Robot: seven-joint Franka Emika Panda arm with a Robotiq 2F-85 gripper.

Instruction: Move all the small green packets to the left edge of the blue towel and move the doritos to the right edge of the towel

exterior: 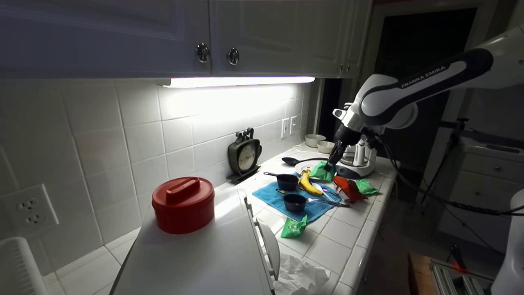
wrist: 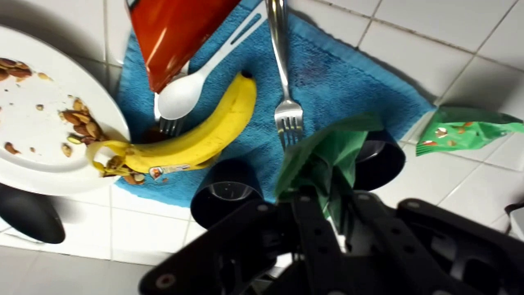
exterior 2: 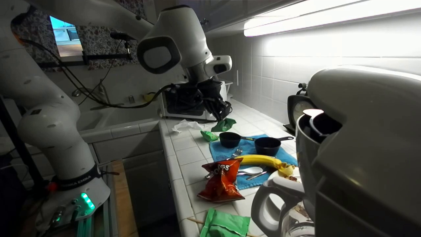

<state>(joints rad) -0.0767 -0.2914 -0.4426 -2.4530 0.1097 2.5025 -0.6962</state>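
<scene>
My gripper (wrist: 325, 198) is shut on a green packet (wrist: 339, 147) and holds it in the air above the counter; in the wrist view the packet overlaps the towel and a black cup. The held packet also shows in both exterior views (exterior: 321, 172) (exterior 2: 224, 125). A second green packet (exterior: 294, 228) lies on the tiles just off one end of the blue towel (exterior: 271, 197); it also shows in the wrist view (wrist: 466, 130). A third green packet (exterior 2: 227, 223) lies on the tiles beyond the doritos (exterior 2: 222, 181), the red bag at the towel's opposite end.
On the towel are a banana (wrist: 221, 123), two black measuring cups (exterior: 287, 182) (exterior: 294, 202), forks (wrist: 288, 112) and a white spoon (wrist: 180, 96). A plate with nuts (wrist: 41, 164) touches the banana. A coffee maker (exterior: 356, 169), scale (exterior: 247, 155) and red pot (exterior: 184, 205) stand around.
</scene>
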